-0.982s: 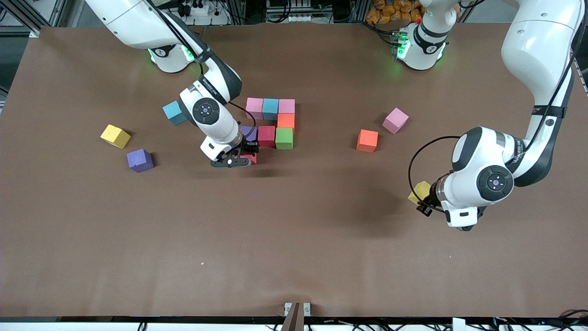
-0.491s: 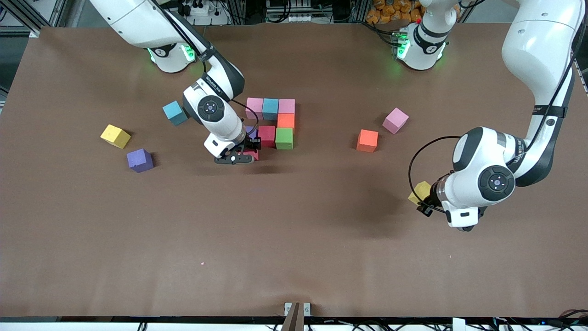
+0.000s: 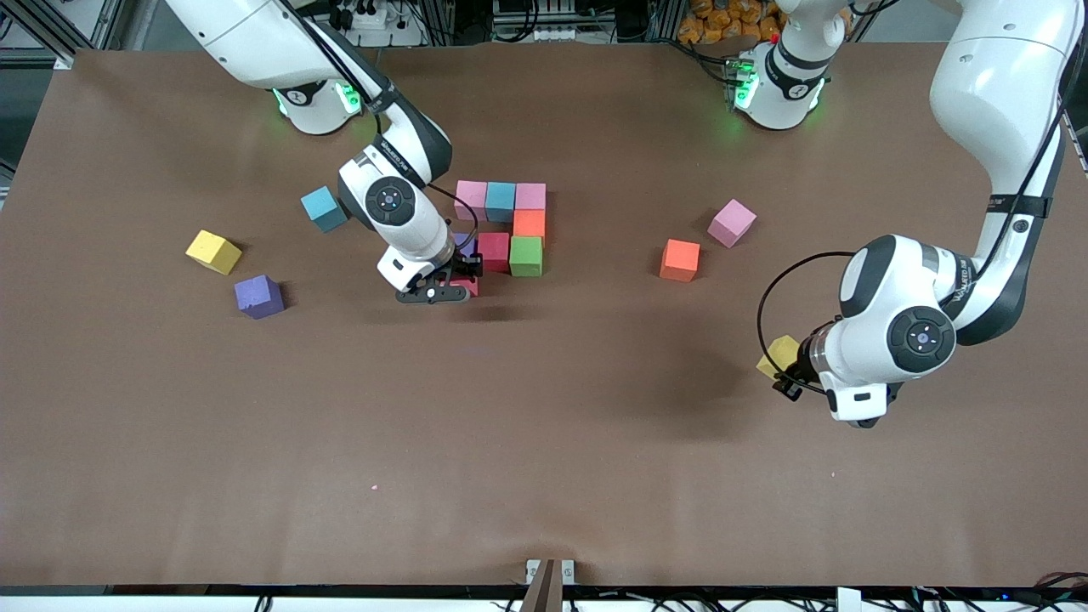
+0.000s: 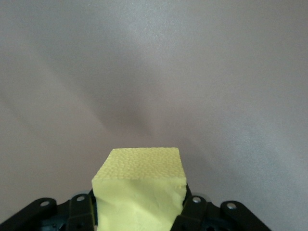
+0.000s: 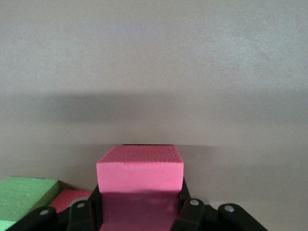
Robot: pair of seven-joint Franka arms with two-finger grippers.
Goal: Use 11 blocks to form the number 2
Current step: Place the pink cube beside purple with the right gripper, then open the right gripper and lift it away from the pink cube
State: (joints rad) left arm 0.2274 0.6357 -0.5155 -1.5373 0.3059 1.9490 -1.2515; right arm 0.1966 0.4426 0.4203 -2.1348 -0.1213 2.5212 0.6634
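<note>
1. Toward the right arm's end of the brown table point(image 3: 170, 442): three loose cubes, one yellow block point(image 3: 213, 252), one purple block point(image 3: 258, 296) nearer the camera, one light blue block point(image 3: 324, 208) farther off. All matte foam, square-edged, equal in size.
2. Right gripper point(image 3: 449, 287) low at the near corner of the cluster, fingers point(image 5: 185, 199) clamped on a hot-pink block point(image 5: 140, 169) with a finely pebbled top.
3. Partly built number 2 point(image 3: 501, 228) mid-table: top row of pink, light blue, pink; one orange cube under the last pink; then a row of green, red and a half-hidden purple, all touching. Seven cubes laid, the held pink one making eight.
4. Toward the left arm's end: one orange block point(image 3: 680, 259) and one pink block point(image 3: 732, 223), near each other, not touching, the pink turned askew.
5. Left gripper point(image 3: 786, 374) over bare table, fingers point(image 4: 192, 209) pressed onto a pale yellow block point(image 4: 139, 185), grainy on top, its front face slightly dented.
</note>
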